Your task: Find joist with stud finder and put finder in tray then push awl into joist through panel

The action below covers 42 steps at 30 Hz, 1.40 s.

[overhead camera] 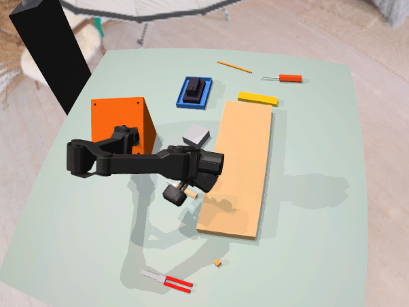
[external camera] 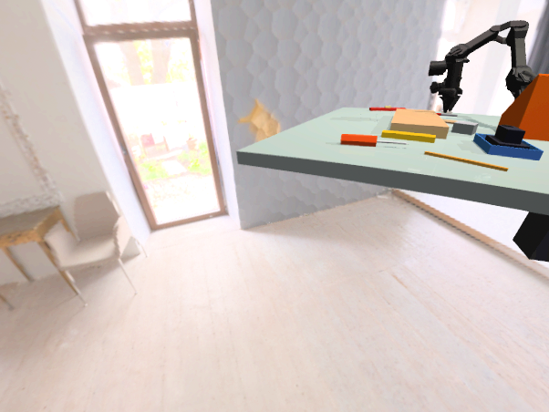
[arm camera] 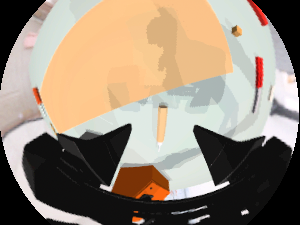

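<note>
The dark stud finder (overhead camera: 193, 89) (external camera: 510, 135) sits in the blue tray (overhead camera: 190, 106) (external camera: 512, 153). The tan floor panel (overhead camera: 242, 142) (external camera: 419, 120) (arm camera: 125, 54) lies flat; no hole shows in it, and the joist is hidden. The awl (overhead camera: 191, 193) (arm camera: 162, 124) lies on the table beside the panel, its wooden handle toward the panel and its metal tip toward the orange base. My gripper (arm camera: 163, 127) is open and empty above the awl, which shows between the two fingers in the wrist view. In the top view the gripper partly covers the awl.
A grey block (overhead camera: 196, 135) (external camera: 464, 128) lies between tray and panel. A yellow bar (overhead camera: 257, 98) (external camera: 409, 136) lies at the panel's far end. An orange screwdriver (overhead camera: 290, 78), a thin orange stick (overhead camera: 234, 66), red-handled pliers (overhead camera: 178, 284) and a small cube (overhead camera: 217, 262) lie farther out.
</note>
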Each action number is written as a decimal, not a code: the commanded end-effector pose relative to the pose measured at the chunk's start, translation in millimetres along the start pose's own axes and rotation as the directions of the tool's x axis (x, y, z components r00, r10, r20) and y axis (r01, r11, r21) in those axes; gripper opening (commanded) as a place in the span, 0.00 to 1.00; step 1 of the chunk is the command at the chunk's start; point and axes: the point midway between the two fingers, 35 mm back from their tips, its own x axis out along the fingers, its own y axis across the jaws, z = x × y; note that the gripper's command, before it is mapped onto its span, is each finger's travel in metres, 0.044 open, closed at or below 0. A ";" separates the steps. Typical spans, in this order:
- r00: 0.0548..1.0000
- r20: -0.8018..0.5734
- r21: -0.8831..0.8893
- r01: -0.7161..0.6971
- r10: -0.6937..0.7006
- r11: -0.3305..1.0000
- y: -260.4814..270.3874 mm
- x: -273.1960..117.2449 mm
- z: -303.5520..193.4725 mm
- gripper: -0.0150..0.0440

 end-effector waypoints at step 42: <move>1.000 -0.006 -0.006 0.008 -0.008 1.000 -1.9 46.2 -0.3 0.47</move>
